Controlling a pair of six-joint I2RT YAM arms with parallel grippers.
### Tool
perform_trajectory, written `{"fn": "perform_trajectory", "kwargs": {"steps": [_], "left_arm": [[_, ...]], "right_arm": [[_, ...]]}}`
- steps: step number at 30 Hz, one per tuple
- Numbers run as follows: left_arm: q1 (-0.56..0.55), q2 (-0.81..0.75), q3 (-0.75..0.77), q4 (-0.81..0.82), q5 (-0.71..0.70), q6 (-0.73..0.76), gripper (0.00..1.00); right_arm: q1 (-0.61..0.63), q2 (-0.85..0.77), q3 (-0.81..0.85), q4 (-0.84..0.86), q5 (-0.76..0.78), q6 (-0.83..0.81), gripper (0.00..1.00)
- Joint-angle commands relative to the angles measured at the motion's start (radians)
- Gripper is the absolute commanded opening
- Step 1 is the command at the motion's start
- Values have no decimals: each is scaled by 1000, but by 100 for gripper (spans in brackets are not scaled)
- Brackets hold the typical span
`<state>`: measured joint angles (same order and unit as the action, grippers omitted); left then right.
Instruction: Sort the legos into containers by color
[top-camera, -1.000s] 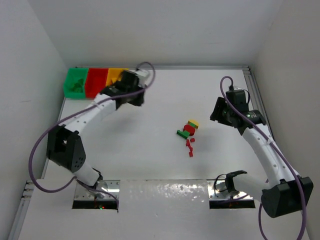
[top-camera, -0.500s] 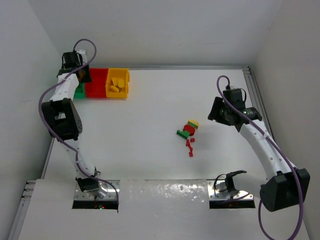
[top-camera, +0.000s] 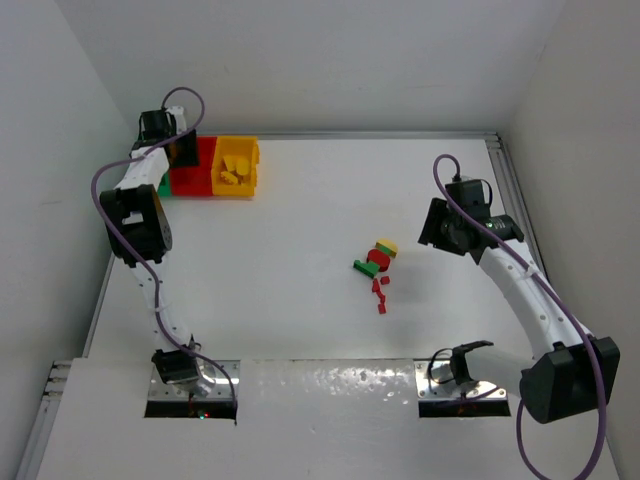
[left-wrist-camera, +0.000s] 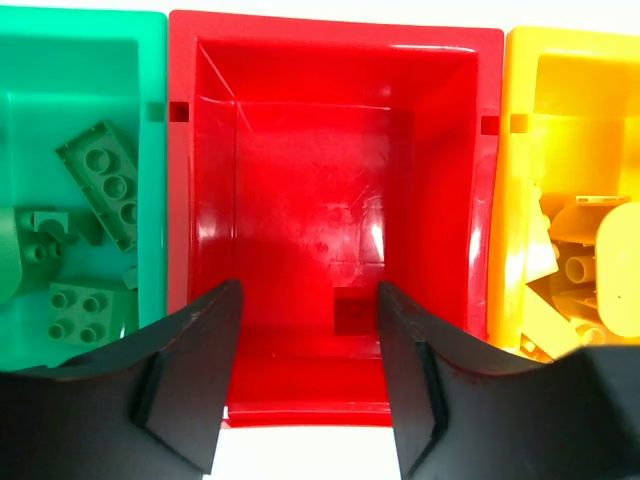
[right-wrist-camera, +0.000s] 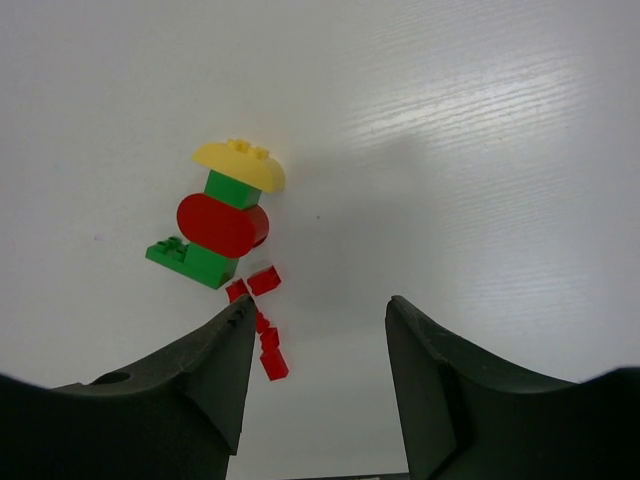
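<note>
We see left gripper (left-wrist-camera: 305, 292) spread wide, empty, above red bin (left-wrist-camera: 200, 150); wrist view alone reveals one red brick (left-wrist-camera: 350, 310) inside; right gripper (right-wrist-camera: 318, 303) wide, empty, over loose legos (right-wrist-camera: 222, 225) on table (top-camera: 300, 300).

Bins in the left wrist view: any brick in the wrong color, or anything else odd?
Nothing stands out. The green bin holds only green bricks, the red bin one small red brick, the yellow bin only yellow pieces. No cracks visible.
</note>
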<state>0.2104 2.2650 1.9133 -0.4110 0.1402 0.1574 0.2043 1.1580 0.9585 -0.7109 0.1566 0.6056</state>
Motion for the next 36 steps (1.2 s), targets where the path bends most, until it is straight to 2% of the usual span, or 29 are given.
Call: {"fn": "perform_trajectory", "kwargs": {"steps": [1,7,12,14,16,18,19,20,22,23,24,29,33,34,36], "left_arm": [[-9,-33,35,31,10,11,55],[-58,-150,0,51,1,19,56],[-75,-196,-22,80,-92,-9,56],[-83,-203,10,22,-102,-9,47],[-118,-261,3,-24,-18,13,45],[-216,-323,-42,-57,39,80,45],[-280,-387,-118,-64,44,111,45],[-396,-416,-163,-72,44,134,45],[-507,-485,-298,-83,62,154,48],[-593,-501,-336,-78,74,90,49],[-627,-510,-403,-75,97,44,49],[-831,-533,-531,-94,72,-226,46],[-980,-516,-530,-130,18,-330,49],[-1047,-506,-521,-132,16,-347,49],[-1107,-469,-482,-129,-8,-378,48]], "right_arm": [[-5,-6,14,7,15,-7,54],[-3,-1,14,14,-11,-9,54],[-5,-9,26,13,-20,-12,54],[-5,-20,29,8,-20,-20,54],[-5,-32,29,-2,-16,-26,54],[-5,-38,22,-9,-11,-26,54],[-5,-43,16,-9,-9,-21,54],[-5,-46,5,-7,-9,-17,54],[-5,-52,-7,-4,-2,12,54],[-3,-61,-13,-4,9,31,54],[-3,-66,-14,-7,17,40,55],[-3,-101,2,-27,96,80,55],[-3,-127,-13,-15,119,100,55],[-3,-132,-26,-12,121,105,55],[-3,-148,-40,-2,120,115,55]]}}
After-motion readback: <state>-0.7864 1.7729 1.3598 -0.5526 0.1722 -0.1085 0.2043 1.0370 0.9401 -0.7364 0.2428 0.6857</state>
